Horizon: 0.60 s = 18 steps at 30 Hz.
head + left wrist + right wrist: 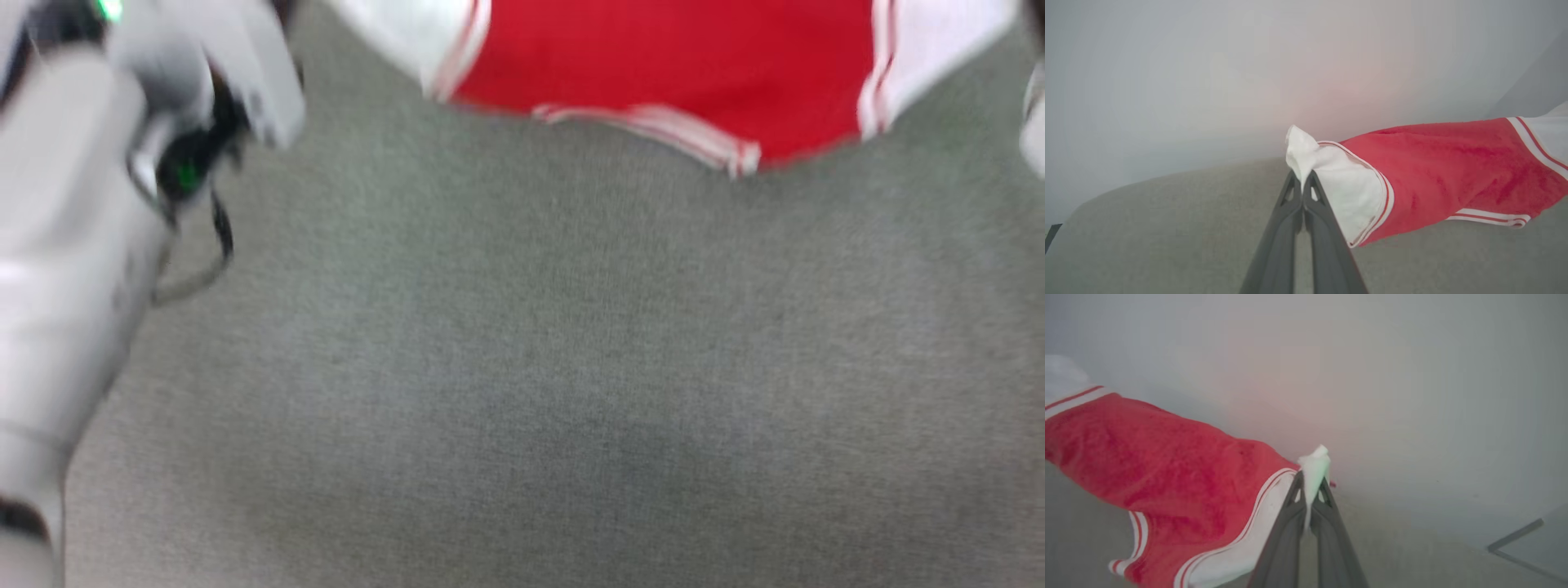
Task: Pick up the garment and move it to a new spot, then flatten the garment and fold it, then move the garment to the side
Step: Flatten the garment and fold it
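surface [522, 392]: grey fuzzy felt-ish, table or floor idk | shadow [620, 457]: soft dark patch, mid-btm of head view | wall [1208, 61]: plain pale grey w/ faint pink tint | grey bar [1515, 537]: thin, low right, right wrist view | dark strip [1051, 239]: far left edge | light: soft, even

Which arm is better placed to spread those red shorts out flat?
Neither alone: the left end effector and right end effector each pinch a white corner of the garment, stretched between them.

the grey surface [522, 392] is soft and flat. the garment [669, 65] hangs close over it; touching is unclear.
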### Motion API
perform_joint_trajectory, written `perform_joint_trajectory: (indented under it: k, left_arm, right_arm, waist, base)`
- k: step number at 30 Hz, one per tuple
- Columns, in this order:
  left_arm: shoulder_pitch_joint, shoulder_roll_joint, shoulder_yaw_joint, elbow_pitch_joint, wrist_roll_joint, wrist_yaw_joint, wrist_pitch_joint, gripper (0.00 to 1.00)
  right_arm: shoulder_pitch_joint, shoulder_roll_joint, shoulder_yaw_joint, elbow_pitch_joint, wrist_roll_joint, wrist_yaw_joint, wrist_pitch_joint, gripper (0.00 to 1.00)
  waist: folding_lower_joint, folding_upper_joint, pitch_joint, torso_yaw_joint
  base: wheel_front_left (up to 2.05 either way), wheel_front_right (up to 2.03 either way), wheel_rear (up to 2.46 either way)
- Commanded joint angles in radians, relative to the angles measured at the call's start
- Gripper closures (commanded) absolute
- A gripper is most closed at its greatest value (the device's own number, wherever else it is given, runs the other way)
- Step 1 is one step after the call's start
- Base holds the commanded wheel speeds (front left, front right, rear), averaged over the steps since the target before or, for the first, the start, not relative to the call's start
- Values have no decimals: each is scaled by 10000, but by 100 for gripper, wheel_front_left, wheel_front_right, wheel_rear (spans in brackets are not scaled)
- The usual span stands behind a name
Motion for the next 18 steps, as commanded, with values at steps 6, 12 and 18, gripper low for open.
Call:
perform_joint_trajectory:
  k: [6,12,18]
  left_arm:
    - [2199,756,-315,-1187,-451,168,202,100]
    - [4453,1750,-468,-3129,-810,1134,266,100]
    - [6653,2887,-433,-5644,-1370,2490,243,100]
  right_arm:
    - [2067,-1162,583,-1179,1352,-7,974,100]
    - [3878,-2290,1186,-2539,2490,-7,1678,100]
    - [5415,-3333,1457,-3540,3315,-7,2003,100]
  waist:
    - [0,-1,-2320,-224]
    - [0,-1,-3041,-222]
    - [0,-1,-3320,-134]
  base:
    - [0,0,0]
    - [0,0,0]
    - [0,0,0]
